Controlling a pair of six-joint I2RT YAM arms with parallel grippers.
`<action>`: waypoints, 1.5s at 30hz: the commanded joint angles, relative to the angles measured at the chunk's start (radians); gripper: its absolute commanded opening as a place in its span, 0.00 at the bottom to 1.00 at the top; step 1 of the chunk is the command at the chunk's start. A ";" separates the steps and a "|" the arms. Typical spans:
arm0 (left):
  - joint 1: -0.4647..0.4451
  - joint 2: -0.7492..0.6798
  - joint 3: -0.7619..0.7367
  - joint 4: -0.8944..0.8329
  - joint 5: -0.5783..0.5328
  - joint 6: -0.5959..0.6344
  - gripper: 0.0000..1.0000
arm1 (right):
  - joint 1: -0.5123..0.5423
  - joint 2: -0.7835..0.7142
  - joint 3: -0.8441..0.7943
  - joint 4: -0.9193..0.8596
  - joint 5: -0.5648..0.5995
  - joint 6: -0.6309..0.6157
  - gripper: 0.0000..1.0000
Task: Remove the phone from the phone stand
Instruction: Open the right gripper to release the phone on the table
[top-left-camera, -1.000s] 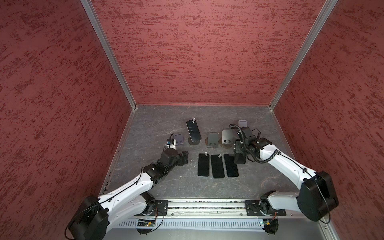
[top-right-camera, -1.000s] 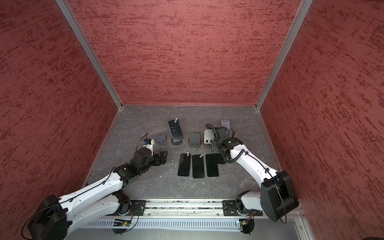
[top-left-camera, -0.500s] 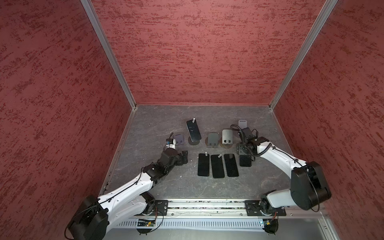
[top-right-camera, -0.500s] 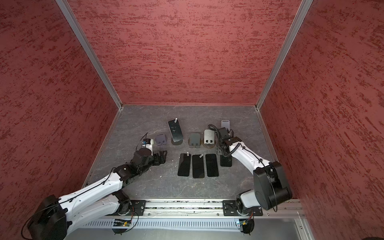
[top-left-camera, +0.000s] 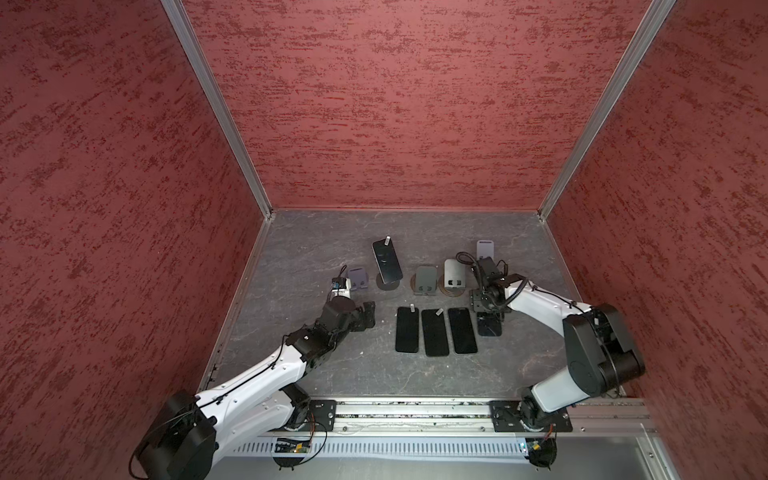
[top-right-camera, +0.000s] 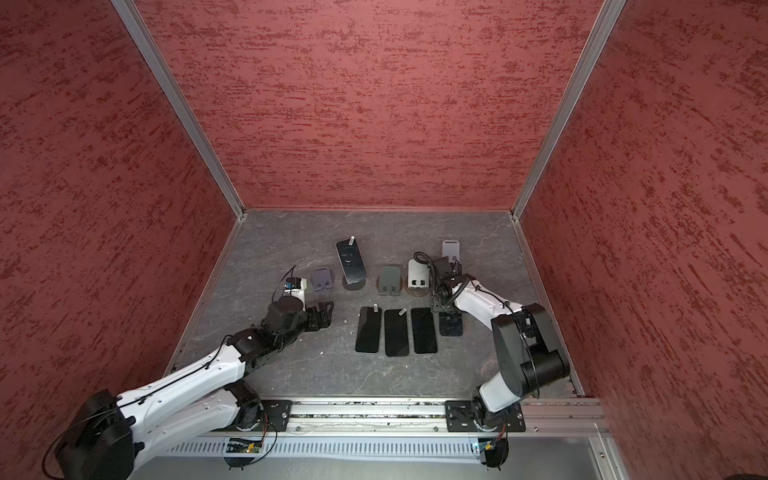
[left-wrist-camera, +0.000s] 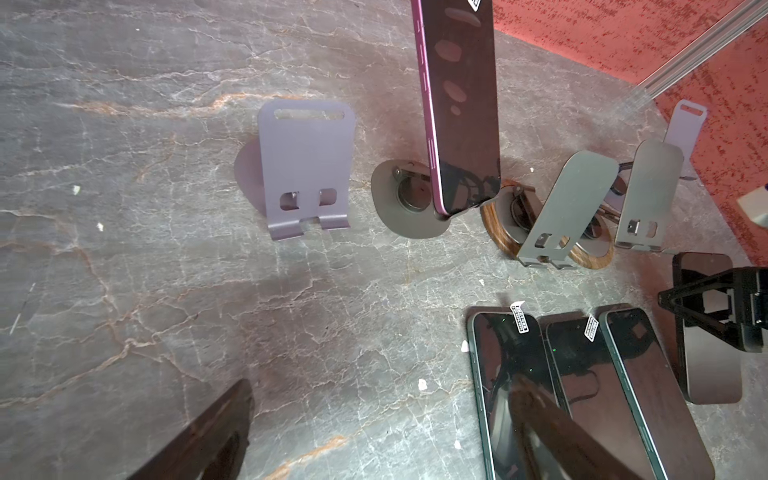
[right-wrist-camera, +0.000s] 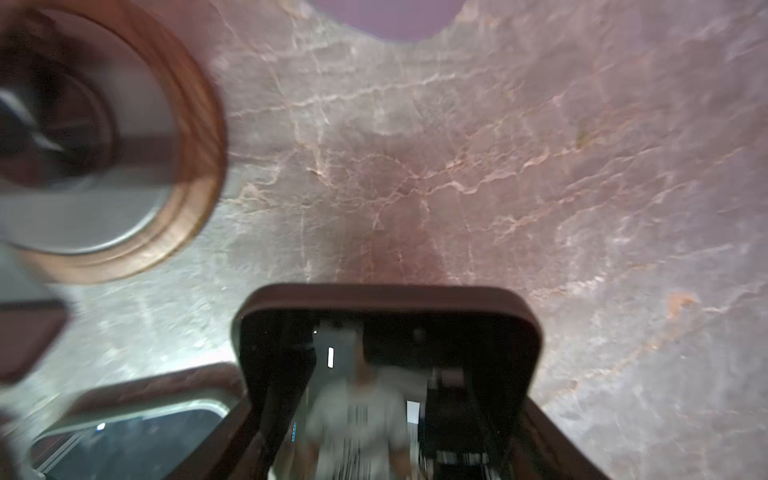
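At the three-o'clock end of the row of phones (top-left-camera: 435, 331), the right gripper (top-left-camera: 487, 311) pinches the phone (top-left-camera: 489, 327) down at the table (top-left-camera: 332, 249). It should lay the phone level before releasing. The left gripper (top-left-camera: 369, 311) hangs spread at nine o'clock.
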 joint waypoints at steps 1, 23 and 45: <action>-0.003 -0.013 0.034 -0.031 -0.021 0.005 0.95 | -0.012 0.033 -0.019 0.048 -0.009 -0.006 0.59; -0.004 -0.007 0.038 -0.036 -0.022 -0.005 0.95 | -0.019 0.084 -0.008 0.025 -0.041 0.011 0.72; -0.004 0.004 0.043 -0.031 -0.022 -0.003 0.95 | -0.020 0.129 0.025 -0.025 -0.077 0.004 0.80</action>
